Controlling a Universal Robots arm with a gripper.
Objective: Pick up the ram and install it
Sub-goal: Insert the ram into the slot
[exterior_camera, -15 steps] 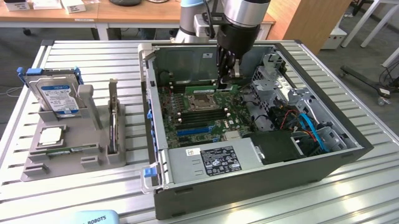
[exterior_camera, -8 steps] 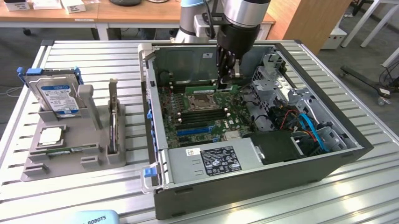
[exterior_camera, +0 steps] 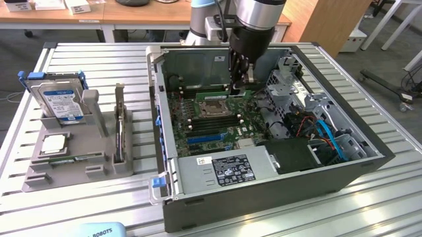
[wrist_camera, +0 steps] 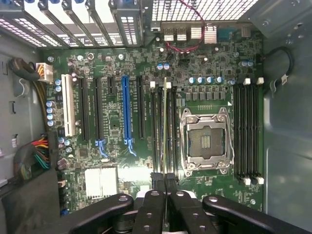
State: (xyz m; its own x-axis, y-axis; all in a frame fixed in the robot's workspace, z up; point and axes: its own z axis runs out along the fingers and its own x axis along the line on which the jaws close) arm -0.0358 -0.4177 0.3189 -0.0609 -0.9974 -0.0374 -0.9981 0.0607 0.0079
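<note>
The ram (wrist_camera: 165, 126) is seen edge-on as a thin pale line, standing along a memory slot beside the open processor socket (wrist_camera: 205, 141). My gripper (wrist_camera: 165, 183) is shut on the stick between its middle and near end, its black fingertips (wrist_camera: 157, 181) pressed together around it. In the exterior view my gripper (exterior_camera: 238, 89) reaches down inside the open computer case (exterior_camera: 165, 148) at the back of the motherboard. The green ram (exterior_camera: 214, 92) stretches from it toward the exterior view's left, low over the slots. Whether it is fully seated I cannot tell.
A grey holder (exterior_camera: 39, 180) at the exterior view's left carries a hard drive (exterior_camera: 63, 101), a square silver processor (exterior_camera: 53, 143), an upright dark card (exterior_camera: 118, 133) and a thin green stick (exterior_camera: 71, 159). Inside the case are a power supply (exterior_camera: 224, 170), a drive cage (exterior_camera: 290, 94) and cables (exterior_camera: 329, 136).
</note>
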